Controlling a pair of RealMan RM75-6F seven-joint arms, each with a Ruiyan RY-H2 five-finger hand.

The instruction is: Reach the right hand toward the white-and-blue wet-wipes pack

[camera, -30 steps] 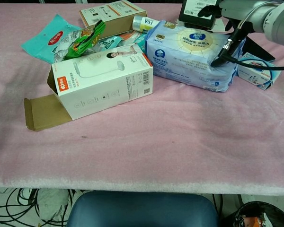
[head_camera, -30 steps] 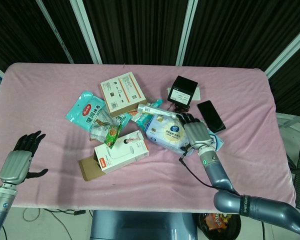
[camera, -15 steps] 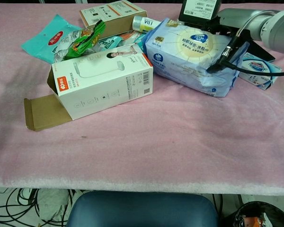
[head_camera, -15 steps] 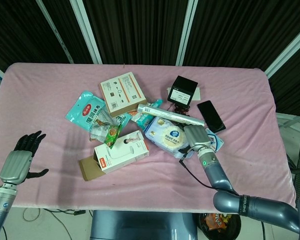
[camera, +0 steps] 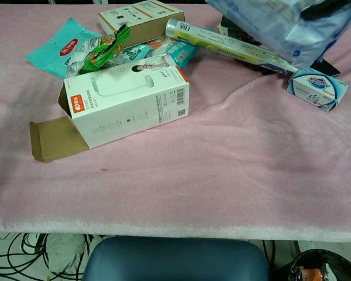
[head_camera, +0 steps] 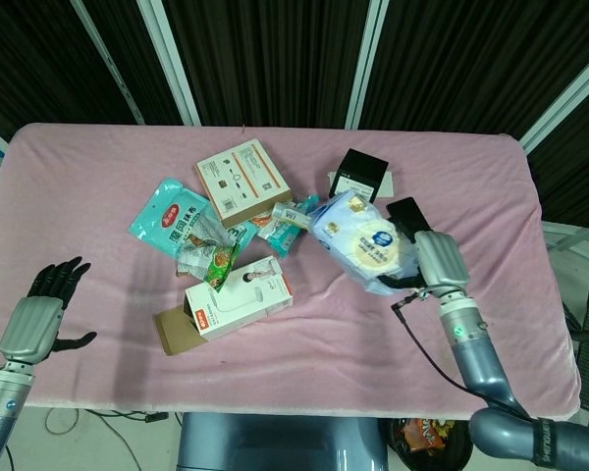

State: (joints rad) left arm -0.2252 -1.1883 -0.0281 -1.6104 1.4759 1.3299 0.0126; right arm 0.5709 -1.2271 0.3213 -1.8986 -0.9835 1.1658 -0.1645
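The white-and-blue wet-wipes pack [head_camera: 365, 241] is lifted off the pink table and tilted, right of the clutter's centre. My right hand [head_camera: 439, 265] grips it at its right end, fingers hidden behind the pack. In the chest view the pack [camera: 276, 23] hangs at the top right, above a long tube [camera: 222, 43], and only a dark bit of the hand shows at the frame's corner. My left hand [head_camera: 39, 316] hovers at the table's near left edge, fingers apart and holding nothing.
A white lamp box [head_camera: 240, 297] with an open flap lies near the front. Behind it sit snack packets [head_camera: 173, 218], an orange-and-white box [head_camera: 240, 181], a black box [head_camera: 359, 177] and a phone [head_camera: 402, 209]. A small blue-and-white box [camera: 316, 88] lies right of the tube.
My right hand has closed on the wet-wipes pack and raised it up and to the right, off the table. The tube and the small box beneath it now show. The left hand stayed still.
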